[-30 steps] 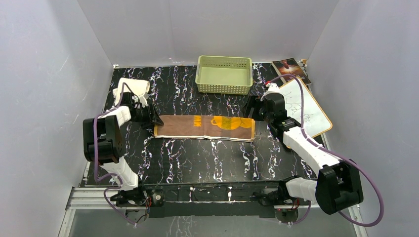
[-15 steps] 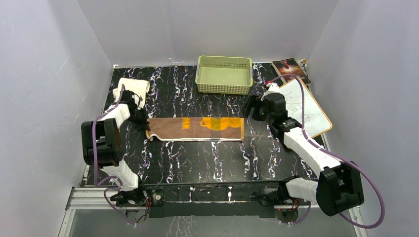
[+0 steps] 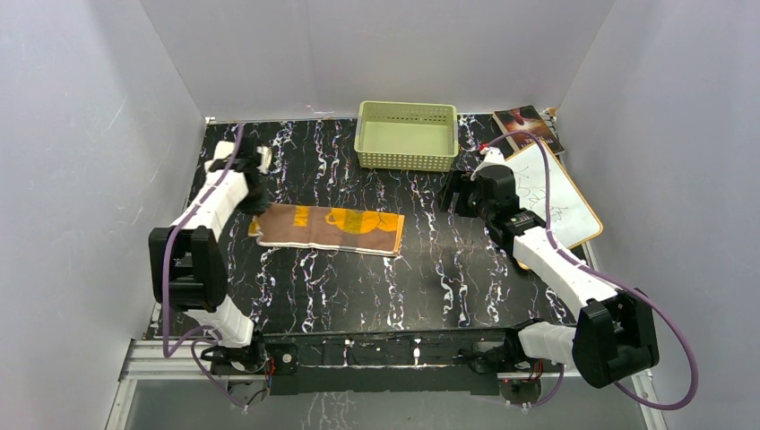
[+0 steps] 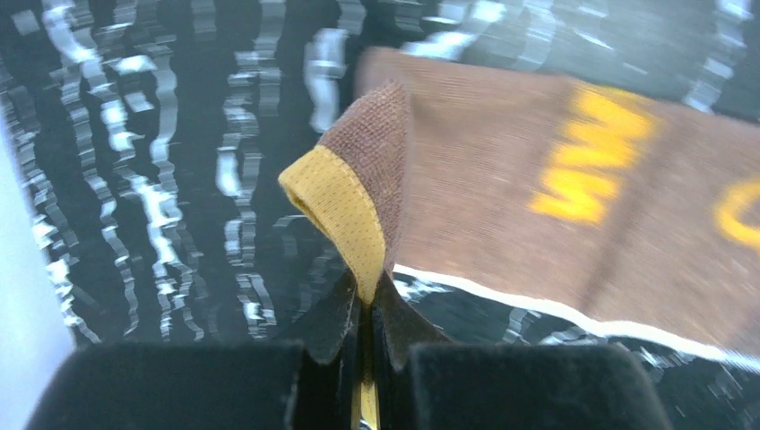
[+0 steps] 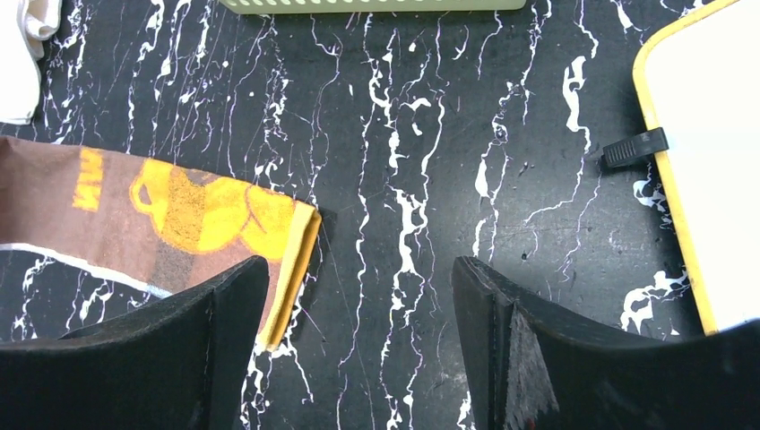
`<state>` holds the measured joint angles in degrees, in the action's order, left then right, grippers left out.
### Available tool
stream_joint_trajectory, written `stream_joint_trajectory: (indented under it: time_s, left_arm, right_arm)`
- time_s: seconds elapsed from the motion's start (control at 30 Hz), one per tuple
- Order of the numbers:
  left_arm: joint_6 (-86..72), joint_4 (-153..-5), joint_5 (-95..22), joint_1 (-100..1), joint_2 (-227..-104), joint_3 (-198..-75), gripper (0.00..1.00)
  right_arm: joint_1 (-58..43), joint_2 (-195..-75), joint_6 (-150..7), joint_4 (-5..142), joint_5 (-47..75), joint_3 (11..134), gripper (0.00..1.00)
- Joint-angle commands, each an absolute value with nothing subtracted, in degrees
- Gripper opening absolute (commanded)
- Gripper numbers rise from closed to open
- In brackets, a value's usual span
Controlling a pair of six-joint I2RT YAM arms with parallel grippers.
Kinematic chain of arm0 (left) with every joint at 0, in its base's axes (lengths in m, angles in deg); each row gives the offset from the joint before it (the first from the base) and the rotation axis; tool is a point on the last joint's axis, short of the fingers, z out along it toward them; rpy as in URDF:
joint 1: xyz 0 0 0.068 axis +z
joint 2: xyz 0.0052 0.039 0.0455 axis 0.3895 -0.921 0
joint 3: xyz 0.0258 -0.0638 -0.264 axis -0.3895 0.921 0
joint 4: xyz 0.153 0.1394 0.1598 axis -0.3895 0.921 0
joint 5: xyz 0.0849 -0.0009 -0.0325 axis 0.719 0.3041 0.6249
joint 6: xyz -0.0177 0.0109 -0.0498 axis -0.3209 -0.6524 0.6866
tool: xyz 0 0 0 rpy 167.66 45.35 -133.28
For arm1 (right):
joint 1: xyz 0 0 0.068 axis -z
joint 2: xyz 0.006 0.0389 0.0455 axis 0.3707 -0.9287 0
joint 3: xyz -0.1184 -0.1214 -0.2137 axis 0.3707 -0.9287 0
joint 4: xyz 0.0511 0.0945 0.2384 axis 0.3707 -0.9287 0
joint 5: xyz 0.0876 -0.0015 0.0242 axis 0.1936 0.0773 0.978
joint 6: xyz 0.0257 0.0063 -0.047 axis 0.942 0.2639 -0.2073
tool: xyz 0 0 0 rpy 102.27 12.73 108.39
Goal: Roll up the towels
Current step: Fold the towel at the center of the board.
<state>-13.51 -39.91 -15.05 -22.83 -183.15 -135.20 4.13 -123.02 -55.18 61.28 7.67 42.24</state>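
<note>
Left gripper [image 4: 366, 309]: clenched on the brown towel [image 3: 327, 229], pinching a corner at the end farthest from the basket [image 3: 405, 164]. In the left wrist view the yellow hem runs down between the two fingers and the corner stands up off the table [image 3: 358, 287] in a small peak.

Brown towel: rest of it lies flat, a long strip in front of the basket and offset to the basket's left. Yellow print faces up; a thin white edge runs along the side away from the basket.

Cream towel [image 5: 22, 54]: far to the basket's left, near the table's edge. Only a small part shows in the right wrist view, and from above the left arm covers most of it. Shape cannot be told.

Right gripper [image 5: 358, 296]: released, jaws wide, nothing between them. It hangs above bare table just in front of the basket's right corner. The brown towel's near end lies beside its left finger; contact cannot be told.

White board [image 3: 556, 193]: to the basket's right, orange rim, lying flat. A black clip [image 5: 634, 148] sits at its edge on the basket side.

Book [image 3: 527, 125]: right of the basket, at the board's far end.
</note>
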Motion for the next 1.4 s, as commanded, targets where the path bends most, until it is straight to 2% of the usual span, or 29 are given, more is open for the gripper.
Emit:
stream_joint_trajectory:
  time_s: [0.0, 0.23, 0.6, 1.37]
  left_arm:
    - [-11.02, -29.90, -21.32, -33.08, -184.43, -140.24, 0.00]
    - [-11.51, -22.62, -37.13, -44.19, -192.67, -150.11, 0.00]
    - [-6.53, -16.17, -43.43, -50.29, -202.03, -168.21, 0.00]
    - [4.08, -31.81, -52.92, -53.11, -204.17, -160.77, 0.00]
  right_arm:
    - [3.74, -123.07, -54.99, 62.11, 8.68, 45.23, 0.74]
    - [3.75, -123.46, -55.47, 61.42, 10.43, 45.80, 0.75]
    - [3.68, -123.67, -56.52, 60.13, 11.85, 45.61, 0.76]
    - [3.66, -125.92, -57.95, 58.95, 12.32, 44.89, 0.77]
